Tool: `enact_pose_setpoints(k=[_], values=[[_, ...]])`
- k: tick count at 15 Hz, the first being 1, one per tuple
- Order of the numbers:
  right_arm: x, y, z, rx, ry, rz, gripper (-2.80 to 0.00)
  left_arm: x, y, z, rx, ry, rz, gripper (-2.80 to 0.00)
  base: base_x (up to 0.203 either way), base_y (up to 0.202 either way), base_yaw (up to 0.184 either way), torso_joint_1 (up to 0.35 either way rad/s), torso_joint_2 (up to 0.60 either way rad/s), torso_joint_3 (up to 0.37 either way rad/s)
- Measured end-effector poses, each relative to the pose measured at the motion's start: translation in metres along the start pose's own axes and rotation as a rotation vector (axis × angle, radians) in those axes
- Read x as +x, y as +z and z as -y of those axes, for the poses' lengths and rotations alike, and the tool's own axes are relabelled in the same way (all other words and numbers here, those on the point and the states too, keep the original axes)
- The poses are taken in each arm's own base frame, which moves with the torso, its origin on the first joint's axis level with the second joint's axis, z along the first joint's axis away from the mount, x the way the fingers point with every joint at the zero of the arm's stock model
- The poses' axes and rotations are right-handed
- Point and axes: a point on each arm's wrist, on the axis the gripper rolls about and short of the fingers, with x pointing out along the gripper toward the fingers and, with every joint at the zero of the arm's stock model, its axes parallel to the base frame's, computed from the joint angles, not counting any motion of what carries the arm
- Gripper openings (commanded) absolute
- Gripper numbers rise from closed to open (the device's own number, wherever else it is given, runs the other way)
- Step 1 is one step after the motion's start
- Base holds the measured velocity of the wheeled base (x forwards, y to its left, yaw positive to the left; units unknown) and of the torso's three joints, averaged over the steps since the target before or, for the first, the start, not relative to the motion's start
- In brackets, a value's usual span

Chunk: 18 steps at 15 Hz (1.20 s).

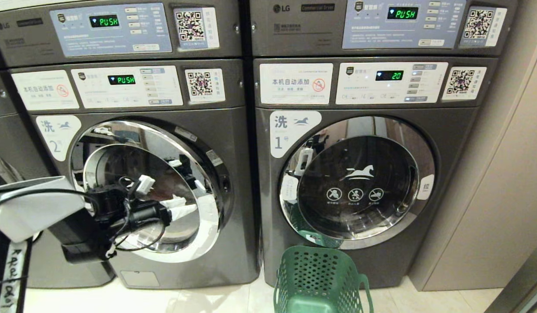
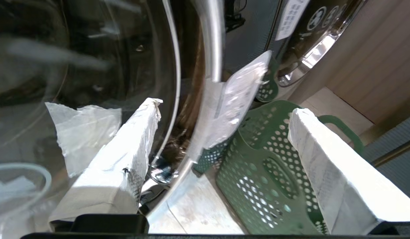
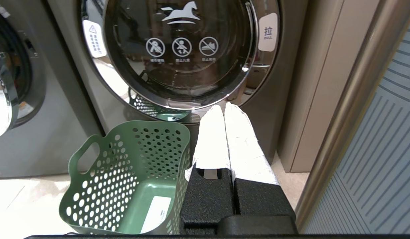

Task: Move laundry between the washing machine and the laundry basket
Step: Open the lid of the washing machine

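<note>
Our left gripper (image 1: 181, 208) has its jaws spread wide and empty, the white-wrapped fingers (image 2: 125, 156) pointing at the glass of the open door (image 1: 164, 191) on the washing machine (image 1: 134, 174) marked 2. In the head view the gripper sits at about 8 o'clock, in front of that door's chrome ring. In the left wrist view one finger lies against the glass side of the ring and the other stands over the basket; whether either touches the door we cannot tell.

Our right gripper (image 3: 225, 113) has its jaws pressed together on nothing, the two white fingertips meeting. It hangs low before the closed door (image 3: 181, 49) of the washing machine marked 1 (image 1: 364, 174), just beside the basket's rim; it does not show in the head view.

The green perforated laundry basket (image 1: 320, 278) stands on the pale tiled floor (image 1: 207, 300) at 6 o'clock in the head view, close against the foot of machine 1. In the right wrist view we see inside it: only a white label (image 3: 157, 212) on its bottom, no laundry visible. We see no laundry in machine 2 either, its drum being hidden behind the reflecting door.

Machine 2's display (image 1: 121, 79) reads PUSH; machine 1's display (image 1: 389, 75) reads 20. A beige panel wall (image 1: 503, 195) stands at 3 o'clock
</note>
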Motion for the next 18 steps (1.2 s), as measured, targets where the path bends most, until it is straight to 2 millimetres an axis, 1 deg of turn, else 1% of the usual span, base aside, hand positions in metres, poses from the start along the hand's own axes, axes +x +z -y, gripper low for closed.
enact_pose_setpoints(k=[2,3,4,6,8,9,10,11,13,14,16,18], values=[[0.000,0.000,0.000,0.000,0.000,0.000,-2.80,-0.025,0.019,0.027,0.000,0.056,0.008,0.00,0.000,0.000,0.000,0.000,0.00,0.000],[0.000,0.000,0.000,0.000,0.000,0.000,-2.80,-0.039,0.032,0.041,0.013,0.088,0.023,0.00,0.000,0.000,0.000,0.000,0.00,0.000],[0.000,0.000,0.000,0.000,0.000,0.000,-2.80,-0.058,0.051,0.059,0.043,0.135,0.055,0.00,0.000,0.000,0.000,0.000,0.00,0.000],[0.000,0.000,0.000,0.000,0.000,0.000,-2.80,-0.100,0.089,0.094,0.121,0.262,0.144,0.00,0.000,0.000,0.000,0.000,0.00,0.000],[0.000,0.000,0.000,0.000,0.000,0.000,-2.80,-0.147,0.125,0.133,0.231,0.439,0.275,0.00,0.000,0.000,0.000,0.000,0.00,0.000],[0.000,0.000,0.000,0.000,0.000,0.000,-2.80,-0.170,0.140,0.153,0.281,0.541,0.348,0.00,0.000,0.000,0.000,0.000,0.00,0.000],[0.000,0.000,0.000,0.000,0.000,0.000,-2.80,-0.191,0.152,0.177,0.332,0.639,0.426,0.00,0.000,0.000,0.000,0.000,0.00,0.000],[0.000,0.000,0.000,0.000,0.000,0.000,-2.80,-0.208,0.161,0.200,0.375,0.717,0.493,0.00,0.000,0.000,0.000,0.000,0.00,0.000],[0.000,0.000,0.000,0.000,0.000,0.000,-2.80,-0.233,0.167,0.245,0.428,0.831,0.586,0.00,0.000,0.000,0.000,0.000,0.00,0.000],[0.000,0.000,0.000,0.000,0.000,0.000,-2.80,-0.241,0.165,0.263,0.441,0.866,0.601,-2.80,0.000,0.000,0.000,0.000,0.00,0.000],[0.000,0.000,0.000,0.000,0.000,0.000,-2.80,-0.242,0.152,0.284,0.482,0.865,0.576,-2.80,0.000,0.000,0.000,0.000,0.00,0.000],[0.000,0.000,0.000,0.000,0.000,0.000,-2.80,-0.239,0.145,0.296,0.540,0.814,0.562,-2.80,0.000,0.000,0.000,0.000,0.00,0.000]])
